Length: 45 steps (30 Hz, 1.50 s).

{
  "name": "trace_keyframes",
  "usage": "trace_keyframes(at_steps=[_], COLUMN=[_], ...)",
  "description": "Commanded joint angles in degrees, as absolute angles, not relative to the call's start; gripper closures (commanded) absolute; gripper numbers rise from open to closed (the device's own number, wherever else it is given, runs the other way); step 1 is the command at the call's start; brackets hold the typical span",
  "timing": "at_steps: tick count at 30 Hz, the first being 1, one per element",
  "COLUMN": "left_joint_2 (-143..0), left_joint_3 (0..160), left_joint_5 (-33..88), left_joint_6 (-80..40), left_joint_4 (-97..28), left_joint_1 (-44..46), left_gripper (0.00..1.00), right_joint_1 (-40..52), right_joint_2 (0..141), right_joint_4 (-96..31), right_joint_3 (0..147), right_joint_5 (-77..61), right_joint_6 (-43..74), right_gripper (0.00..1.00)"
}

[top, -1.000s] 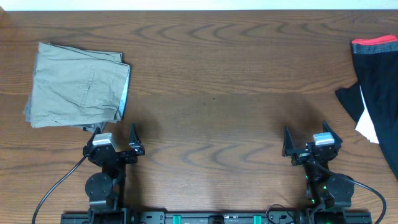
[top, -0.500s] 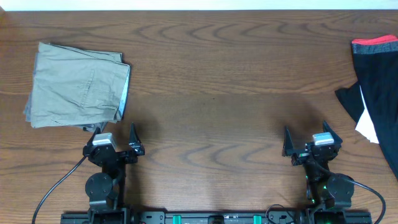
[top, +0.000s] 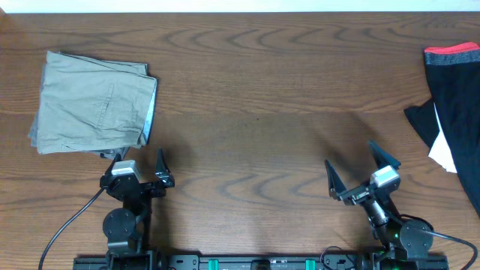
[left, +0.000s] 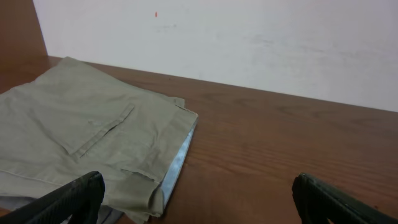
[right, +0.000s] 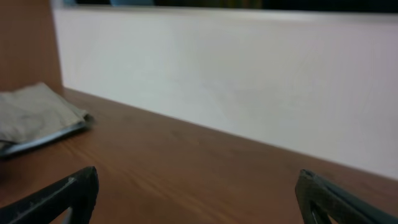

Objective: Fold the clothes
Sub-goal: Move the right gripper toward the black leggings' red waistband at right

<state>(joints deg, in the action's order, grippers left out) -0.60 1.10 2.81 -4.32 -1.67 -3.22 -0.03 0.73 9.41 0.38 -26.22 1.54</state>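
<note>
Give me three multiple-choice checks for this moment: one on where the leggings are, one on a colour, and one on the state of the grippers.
1. Where do the leggings lie on the table?
A. at its right edge
B. in its middle
C. at its near left corner

2. What colour are the folded trousers at the far left?
A. navy
B. khaki
C. red

3. How do the left gripper and the right gripper stand?
A. both shut on cloth
B. one open, one shut
C. both open, holding nothing

Answers:
1 A: the black cloth runs off the right side of the overhead view.
2 B: the trousers look beige-khaki in both the overhead and left wrist views.
3 C: in the overhead view and each wrist view the fingers are spread wide and touch nothing.
</note>
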Motion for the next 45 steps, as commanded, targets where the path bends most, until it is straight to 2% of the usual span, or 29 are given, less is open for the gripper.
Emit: trace_keyframes(at_steps=[1, 9, 13, 18, 27, 34, 38, 41, 45], left_joint_2=[-0.6, -0.6, -0.6, -0.6, -0.6, -0.6, -0.6, -0.6, -0.6], left_joint_3=[0.3, 0.3, 0.3, 0.3, 0.3, 0.3, 0.3, 0.3, 0.3], left_joint_5=[1.9, 1.9, 1.9, 1.9, 1.9, 1.9, 1.9, 1.9, 1.9], left_joint_6=[-4.6, -4.6, -4.6, -4.6, -4.6, -4.6, -4.6, -4.6, -4.6], left_joint_4=[-4.0, -4.0, -4.0, -4.0, -4.0, -4.0, -4.0, -4.0, -4.0], left_joint_1=[-3.5, -3.5, -3.5, -3.5, -3.5, -3.5, -3.5, -3.5, -3.5], left_gripper=[0.02, 0.02, 0.02, 0.02, 0.02, 0.02, 0.02, 0.02, 0.02], right_joint_1=[0.4, 0.4, 0.4, 0.4, 0.2, -4.5, -9.0, -9.7, -9.7], right_joint_2=[0.6, 0.7, 1.6, 8.3, 36.7, 63.8, 76.2, 80.8, 83.0], right_joint_4=[11.7, 23.3, 23.1, 22.3, 11.2, -2.2, -15.5, -20.2, -19.5], right_joint_3=[0.3, 1.4, 4.4, 10.5, 31.4, 51.6, 64.7, 69.2, 69.5], right_joint_5=[-28.9, -23.0, -22.3, -17.5, -0.7, 0.5, -4.2, -5.2, -4.3], right_joint_6=[4.7, 4.7, 4.6, -2.7, -11.4, -12.1, -11.6, -11.6, -11.6], right_gripper=[0.01, 0.01, 0.01, 0.01, 0.01, 0.01, 0.01, 0.01, 0.01])
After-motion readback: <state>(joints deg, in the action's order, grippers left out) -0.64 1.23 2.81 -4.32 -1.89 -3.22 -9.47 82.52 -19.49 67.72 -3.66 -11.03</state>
